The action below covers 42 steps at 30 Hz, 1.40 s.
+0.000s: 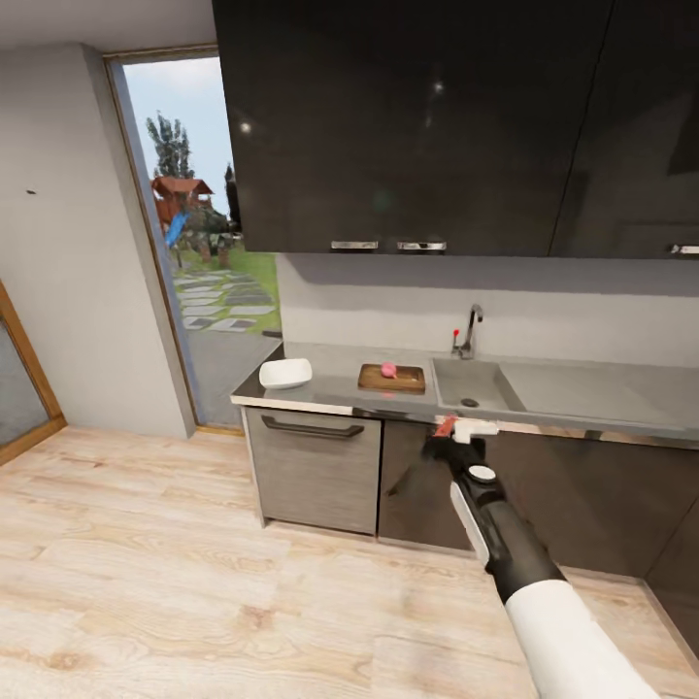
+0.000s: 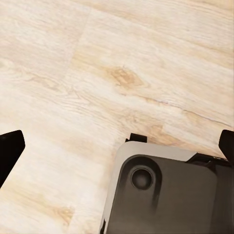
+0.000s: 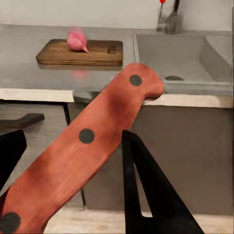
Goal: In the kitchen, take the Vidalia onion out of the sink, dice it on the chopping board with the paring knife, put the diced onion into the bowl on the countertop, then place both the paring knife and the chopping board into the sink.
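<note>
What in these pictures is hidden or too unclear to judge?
- Paring knife blade: right wrist view shows the red handle; the frame edge cuts off the rest.
- Left gripper: left wrist view shows two dark finger tips at the frame edges.
- Bowl contents: too small in head view.

On the countertop (image 1: 330, 388) we find the chopping board (image 1: 392, 379) between the bowl (image 1: 285, 373) at its nine o'clock and the sink (image 1: 485, 384) at its three o'clock. The Vidalia onion (image 1: 389, 369) sits on the board. At the board's five o'clock, before the counter edge, our right gripper (image 1: 460, 427) holds the paring knife (image 1: 445, 425).
</note>
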### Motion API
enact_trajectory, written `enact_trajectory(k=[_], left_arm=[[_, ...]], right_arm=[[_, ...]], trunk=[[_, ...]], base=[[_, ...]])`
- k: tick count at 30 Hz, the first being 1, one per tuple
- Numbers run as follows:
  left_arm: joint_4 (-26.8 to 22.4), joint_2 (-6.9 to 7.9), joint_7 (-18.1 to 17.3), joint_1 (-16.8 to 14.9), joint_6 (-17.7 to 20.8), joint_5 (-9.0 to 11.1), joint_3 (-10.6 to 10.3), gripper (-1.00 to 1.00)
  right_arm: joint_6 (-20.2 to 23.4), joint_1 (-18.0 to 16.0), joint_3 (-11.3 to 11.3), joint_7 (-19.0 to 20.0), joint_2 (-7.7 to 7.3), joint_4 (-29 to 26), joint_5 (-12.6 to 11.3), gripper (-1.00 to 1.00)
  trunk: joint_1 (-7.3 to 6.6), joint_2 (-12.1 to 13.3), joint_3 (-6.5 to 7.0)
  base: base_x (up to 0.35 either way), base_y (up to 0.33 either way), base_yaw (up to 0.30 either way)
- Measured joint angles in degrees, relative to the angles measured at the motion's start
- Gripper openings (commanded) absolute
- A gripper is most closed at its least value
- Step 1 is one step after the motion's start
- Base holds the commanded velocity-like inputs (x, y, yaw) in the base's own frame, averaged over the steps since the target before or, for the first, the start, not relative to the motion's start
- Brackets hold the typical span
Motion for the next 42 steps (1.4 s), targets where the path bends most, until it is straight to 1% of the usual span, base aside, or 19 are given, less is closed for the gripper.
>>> enact_trajectory(k=[1,4,7,11,16,18,20,21,22,23,24,25,26,27,29,31,36,39,42], left_arm=[[0.0,0.0,0.0,0.0,0.0,0.0,0.0,1.0],[0.1,-0.03,0.0,0.0,0.0,0.0,0.0,1.0],[0.1,-0.44,0.0,0.0,0.0,0.0,0.0,1.0],[0.1,-0.59,0.0,0.0,0.0,0.0,0.0,1.0],[0.2,-0.63,0.0,0.0,0.1,0.0,0.0,1.0],[0.2,-0.63,0.0,0.0,0.1,0.0,0.0,1.0],[0.2,-0.63,0.0,0.0,0.1,0.0,0.0,1.0],[0.2,-0.63,0.0,0.0,0.1,0.0,0.0,1.0],[0.2,-0.66,-0.1,0.0,0.1,0.0,0.0,1.0],[0.3,-0.68,-0.1,0.0,0.1,0.0,0.0,1.0],[0.2,-0.69,-0.1,0.0,0.1,0.0,0.0,1.0],[0.2,-0.7,-0.1,0.0,0.1,0.0,0.0,1.0],[0.3,-0.7,-0.1,0.0,0.1,0.0,0.0,1.0],[0.3,-0.71,-0.1,0.0,0.1,0.0,-0.1,1.0],[0.3,-0.76,-0.1,0.0,0.1,0.0,-0.1,1.0],[0.3,-1.36,-0.1,0.0,0.1,0.0,-0.1,1.0],[0.3,-1.56,-0.1,0.0,0.1,0.0,-0.1,1.0],[0.3,-1.54,-0.1,0.0,0.1,0.0,-0.1,1.0],[0.3,-1.53,-0.1,0.0,0.1,0.0,-0.1,1.0]], right_arm=[[1.9,0.0,0.0,0.0,0.04,-2.3,0.0,-1.0],[10.5,0.0,0.0,-0.1,0.64,-13.8,0.0,-1.0],[16.5,-0.2,0.0,-0.1,1.7,-22.4,0.0,-1.0],[22.1,-0.7,-0.2,-0.1,2.1,-28.5,-0.1,-1.0],[24.3,-3.0,-0.2,0.0,2.19,-32.2,-0.7,-1.0],[25.5,-4.2,-0.3,0.2,2.04,-32.4,-3.1,-1.0],[25.9,-4.7,-1.0,0.9,1.36,-32.4,-7.8,-1.0],[26.0,-4.8,-1.6,1.3,1.03,-32.4,-9.4,-1.0],[26.0,-4.9,-4.1,3.0,-0.44,-31.9,-14.5,-1.0],[26.0,-5.0,-5.1,4.0,-1.14,-31.6,-16.7,-1.0],[26.0,-5.0,-6.9,6.1,-2.46,-31.0,-20.4,-1.0],[25.9,-5.0,-8.6,9.4,-4.25,-30.1,-25.0,-1.0],[25.9,-5.1,-9.5,12.0,-5.57,-29.2,-28.0,-1.0],[25.8,-5.1,-9.9,13.2,-6.11,-28.6,-29.2,-1.0],[25.4,-5.1,-10.3,14.8,-6.7,-27.4,-30.4,-1.0],[24.5,-5.1,-10.4,16.8,-7.21,-26.2,-31.2,-1.0],[23.8,-5.1,-10.4,21.3,-7.34,-24.4,-31.1,-1.0],[21.3,-5.1,-10.4,24.1,-7.38,-21.9,-30.8,-1.0],[18.6,-5.1,-10.4,25.2,-7.44,-19.5,-30.7,-1.0]], trunk=[[0.0,0.0,-0.01],[0.0,0.0,0.0],[0.0,0.0,-0.01],[0.0,0.0,-0.01],[0.0,0.0,-0.01],[0.0,0.0,-0.01],[0.0,0.0,-0.01],[0.0,0.0,-0.01],[0.0,0.0,-0.01],[0.0,0.0,-0.01],[0.0,0.0,-0.01],[0.0,0.0,-0.01],[0.0,0.0,-0.01],[0.0,0.0,-0.01],[0.0,0.0,-0.01],[0.0,0.0,-0.01],[0.0,0.0,-0.01],[-0.01,0.0,-0.01],[-0.01,0.0,-0.01]], base=[[0.0,0.0,0.0],[0.0,0.0,0.0],[0.0,0.0,0.0],[0.0,0.0,0.0],[0.0,0.0,0.0],[0.0,0.0,0.0],[0.0,0.0,0.0],[0.0,0.0,0.0],[0.0,0.0,0.0],[0.0,0.0,0.0],[0.0,0.0,0.0],[0.0,0.0,0.0],[0.0,0.0,0.0],[0.0,0.0,0.0],[0.0,0.0,0.0],[0.0,0.0,0.0],[0.005,0.004,0.0],[0.096,0.074,0.0],[0.176,0.143,0.0]])
